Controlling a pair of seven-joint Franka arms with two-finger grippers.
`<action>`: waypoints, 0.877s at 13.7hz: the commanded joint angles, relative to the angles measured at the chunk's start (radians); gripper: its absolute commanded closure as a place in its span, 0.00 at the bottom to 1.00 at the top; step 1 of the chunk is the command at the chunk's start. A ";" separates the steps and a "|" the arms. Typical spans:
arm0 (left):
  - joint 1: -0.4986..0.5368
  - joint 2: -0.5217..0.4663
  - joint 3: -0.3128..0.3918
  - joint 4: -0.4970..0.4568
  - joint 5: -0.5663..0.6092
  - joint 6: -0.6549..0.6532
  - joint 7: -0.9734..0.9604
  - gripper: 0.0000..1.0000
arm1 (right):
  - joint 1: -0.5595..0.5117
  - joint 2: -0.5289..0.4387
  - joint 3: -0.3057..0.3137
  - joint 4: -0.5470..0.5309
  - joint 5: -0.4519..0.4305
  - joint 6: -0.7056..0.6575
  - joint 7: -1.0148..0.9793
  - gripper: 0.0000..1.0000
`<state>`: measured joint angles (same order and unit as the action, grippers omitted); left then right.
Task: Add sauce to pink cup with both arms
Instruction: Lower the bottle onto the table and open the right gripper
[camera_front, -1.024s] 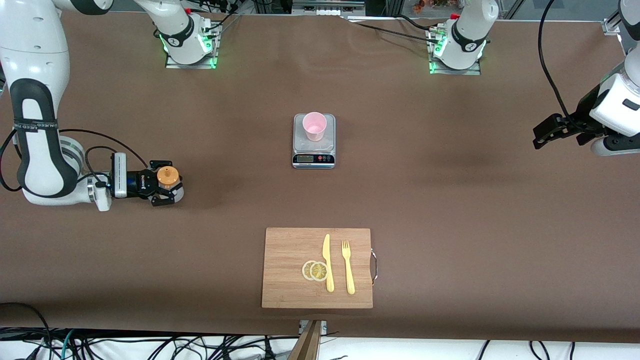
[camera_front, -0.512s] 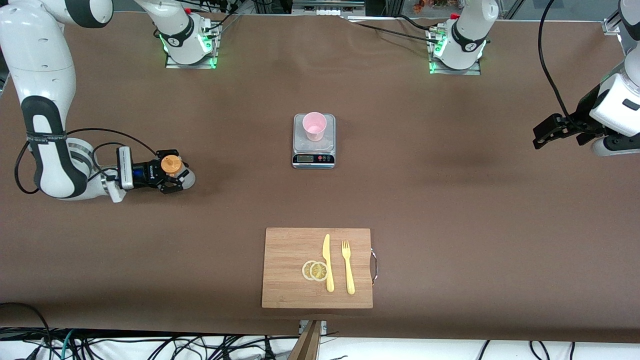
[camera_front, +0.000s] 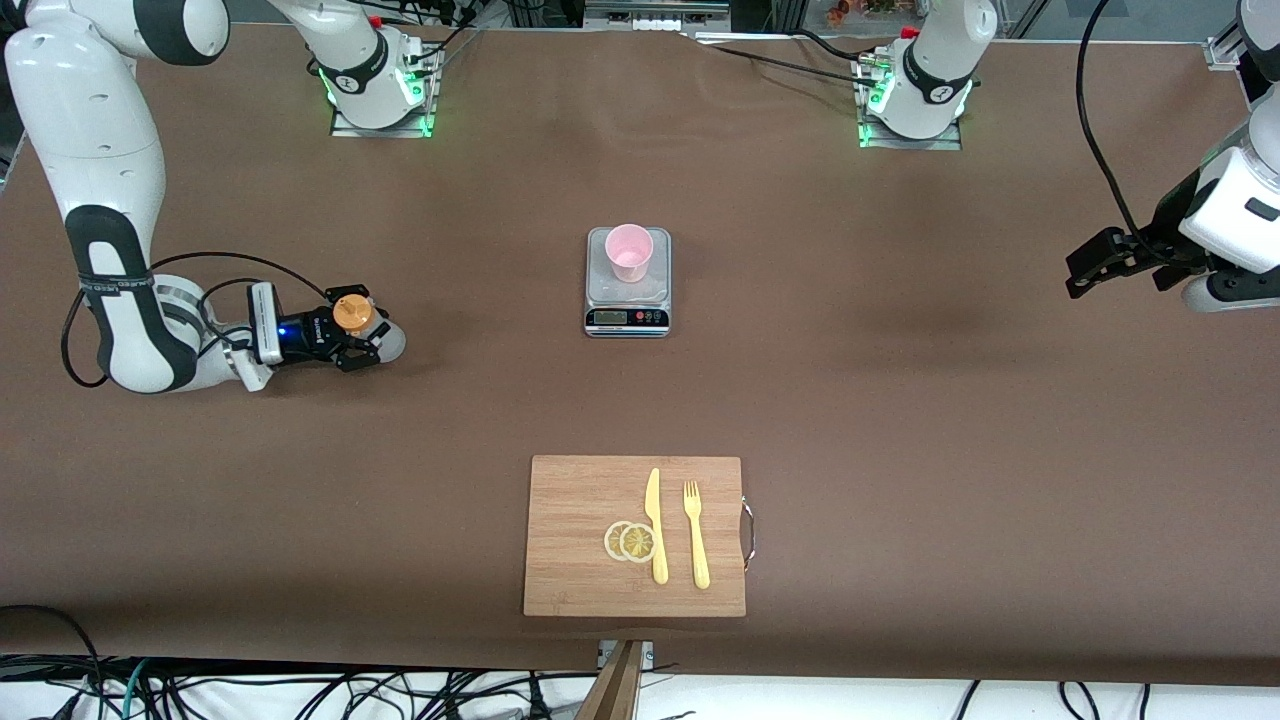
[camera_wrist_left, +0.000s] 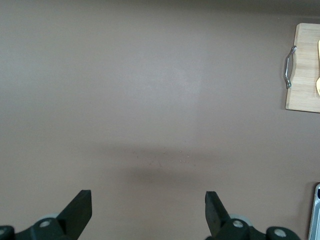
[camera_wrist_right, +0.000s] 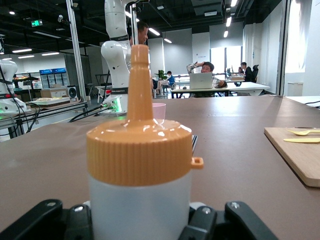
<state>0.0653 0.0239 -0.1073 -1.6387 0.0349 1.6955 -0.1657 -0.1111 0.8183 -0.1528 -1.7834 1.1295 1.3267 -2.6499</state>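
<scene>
My right gripper (camera_front: 352, 338) is shut on the sauce bottle (camera_front: 351, 314), whitish with an orange nozzle cap, and holds it upright low over the table toward the right arm's end. In the right wrist view the bottle (camera_wrist_right: 140, 165) fills the middle between the right gripper's (camera_wrist_right: 142, 222) fingers. The pink cup (camera_front: 629, 252) stands on a small kitchen scale (camera_front: 627, 300) at the table's middle; it shows partly hidden by the nozzle in the right wrist view (camera_wrist_right: 160, 113). My left gripper (camera_front: 1088, 265) is open and empty above the left arm's end of the table, waiting (camera_wrist_left: 147, 212).
A wooden cutting board (camera_front: 580, 500) lies nearer the front camera than the scale, with a yellow knife (camera_front: 655, 525), a yellow fork (camera_front: 696, 535) and two lemon slices (camera_front: 630, 541). Its handle end shows in the left wrist view (camera_wrist_left: 302, 75).
My right gripper has carried the sauce bottle toward the middle of the table, closer to the scale. The left arm has not moved.
</scene>
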 joint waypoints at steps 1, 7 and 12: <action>0.002 0.016 0.000 0.036 -0.018 -0.024 -0.003 0.00 | -0.025 0.004 0.013 -0.008 0.019 -0.024 -0.028 1.00; 0.002 0.016 0.000 0.036 -0.018 -0.024 -0.003 0.00 | -0.025 0.025 0.013 -0.004 0.021 -0.031 -0.022 0.76; 0.002 0.016 0.000 0.036 -0.018 -0.024 -0.003 0.00 | -0.025 0.024 0.013 0.007 0.021 -0.029 -0.019 0.00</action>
<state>0.0653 0.0239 -0.1073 -1.6387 0.0349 1.6956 -0.1657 -0.1186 0.8411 -0.1528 -1.7806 1.1356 1.3098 -2.6670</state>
